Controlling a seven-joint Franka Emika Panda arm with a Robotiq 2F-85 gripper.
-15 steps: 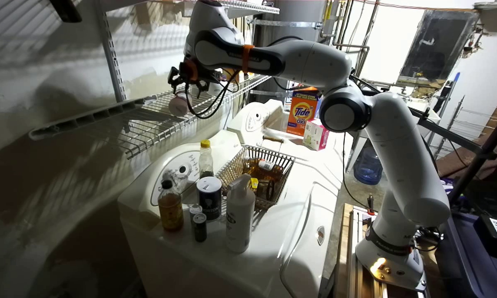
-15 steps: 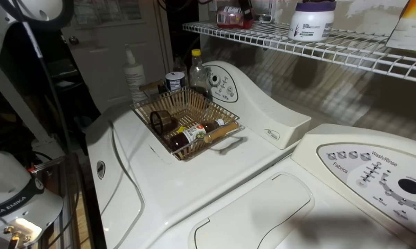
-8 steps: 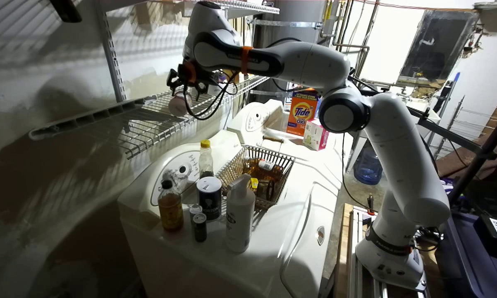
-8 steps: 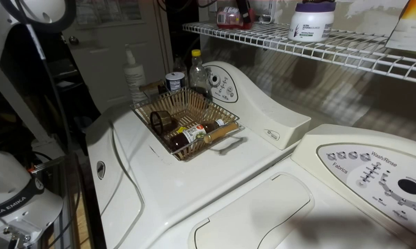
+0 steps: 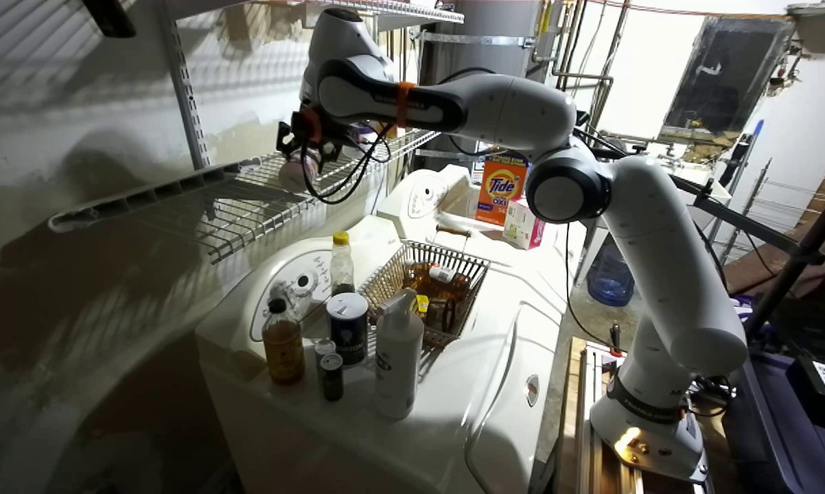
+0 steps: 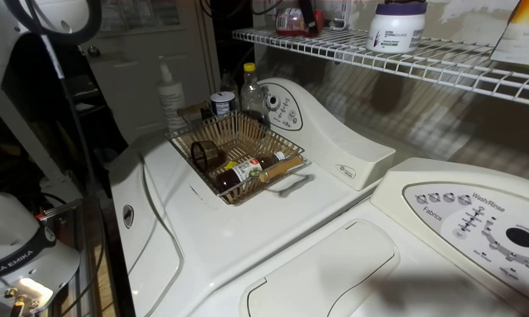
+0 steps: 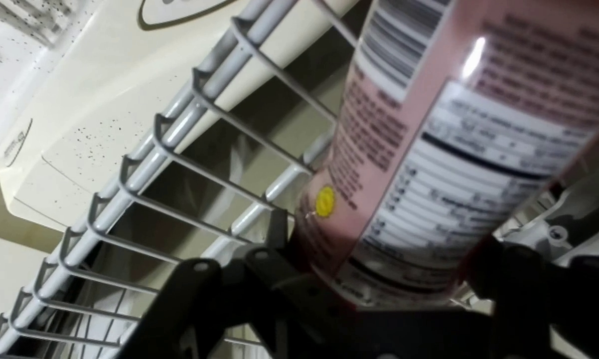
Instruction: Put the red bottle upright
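The red bottle lies on its side on the white wire shelf [image 6: 357, 50]. In an exterior view its round pinkish end [image 5: 294, 177] faces out; in an exterior view its red side with a pale barcode label [image 6: 291, 22] shows. My gripper [image 5: 304, 152] is over the bottle, pointing down, with its fingers spread to either side of it. In the wrist view the bottle [image 7: 419, 159] fills the upper right, between the two dark fingers [image 7: 384, 244]. The fingers look open around it; whether they touch its sides is hard to tell. The bottle's top is out of the wrist view.
A white jar with a purple lid [image 6: 396, 28] and an orange-white box [image 6: 522, 35] stand farther along the shelf. Below are the washer and dryer, with a basket [image 5: 467, 315] of amber bottles, a spray bottle [image 5: 399, 370] and an orange Tide box [image 5: 502, 185].
The arm and gripper have moved down a little, so the fingers sit lower around the red bottle. The bottle itself has stayed in about the same place.
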